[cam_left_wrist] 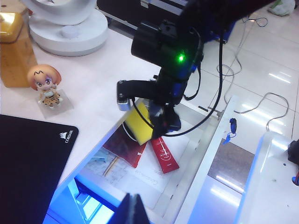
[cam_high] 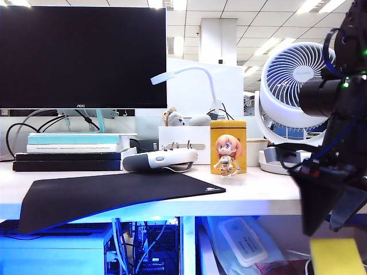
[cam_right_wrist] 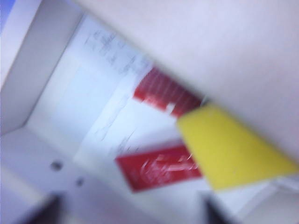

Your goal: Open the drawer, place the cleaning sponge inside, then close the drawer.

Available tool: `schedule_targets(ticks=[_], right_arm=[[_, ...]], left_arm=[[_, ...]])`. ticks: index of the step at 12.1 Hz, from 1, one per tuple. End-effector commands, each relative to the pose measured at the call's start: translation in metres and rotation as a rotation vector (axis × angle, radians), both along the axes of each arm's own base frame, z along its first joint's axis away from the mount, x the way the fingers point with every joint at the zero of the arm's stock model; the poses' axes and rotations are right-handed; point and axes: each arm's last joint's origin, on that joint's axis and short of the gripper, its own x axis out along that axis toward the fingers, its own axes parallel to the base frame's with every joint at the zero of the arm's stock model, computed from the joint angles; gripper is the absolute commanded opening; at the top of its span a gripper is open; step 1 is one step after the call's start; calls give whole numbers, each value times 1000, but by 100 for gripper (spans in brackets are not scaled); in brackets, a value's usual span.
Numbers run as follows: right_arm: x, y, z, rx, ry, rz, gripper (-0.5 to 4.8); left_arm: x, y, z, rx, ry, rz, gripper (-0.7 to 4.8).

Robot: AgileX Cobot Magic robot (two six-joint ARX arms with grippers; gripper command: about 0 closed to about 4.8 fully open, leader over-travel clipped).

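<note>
Sponge in the open drawer, let go, with the right gripper above it

The drawer [cam_left_wrist: 196, 154] stands pulled out below the desk edge; the right gripper [cam_left_wrist: 156, 119] hangs above it, open, the cleaning sponge [cam_left_wrist: 139, 122] yellow face up just beneath its fingers, released. The left gripper [cam_left_wrist: 131, 210] waits near the drawer's front, opening hidden. Risk: the sponge lying tilted on the red packets [cam_left_wrist: 164, 155] may jam closing.

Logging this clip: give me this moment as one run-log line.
drawer: open | cleaning sponge: in drawer, released below right pincer | right jaws: open | left pincer: by drawer, idle
</note>
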Motion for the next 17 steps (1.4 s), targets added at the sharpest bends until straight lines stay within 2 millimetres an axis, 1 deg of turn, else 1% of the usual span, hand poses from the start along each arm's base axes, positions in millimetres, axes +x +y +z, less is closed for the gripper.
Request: schedule_targets(ticks=[1,3,4,5,6,7,8,9,12,13,15,16,17], right_arm=[[-11,-2,5,-24,140,2,-8],[-18,-3,11,-35,227,-14,-8],[-23,-3,17,-22,261,-42,-8],[-27,-4,25,-1,273,-65,-8],[-37,-3,44,8,262,-119,-8],[-44,-1,52,3,271,-108,-8],[-50,2,56,-5,289,-91,-8],[-65,17,56,-42,366,-22,-8],[-77,29,48,-21,407,48,-8],[-83,31,41,-35,429,71,-8],[-93,28,26,-58,455,82,-8],[-100,24,9,-65,476,98,-8],[-101,24,6,-71,490,97,-8]], left_arm=[[0,0,3,-10,-13,0,-6],[0,0,3,-10,-13,-1,-6],[0,0,3,-10,-13,-1,-6],[0,0,3,-10,-13,-1,-6],[0,0,3,-10,-13,-1,-6],[0,0,3,-10,-13,-1,-6],[0,0,3,-10,-14,0,-6],[0,0,3,-9,-16,-1,-6],[0,0,3,-9,-16,-2,-6],[0,0,3,-9,-16,-2,-6],[0,0,3,-9,-16,-2,-6],[0,0,3,-9,-16,-2,-6],[0,0,3,-9,-16,-2,-6]])
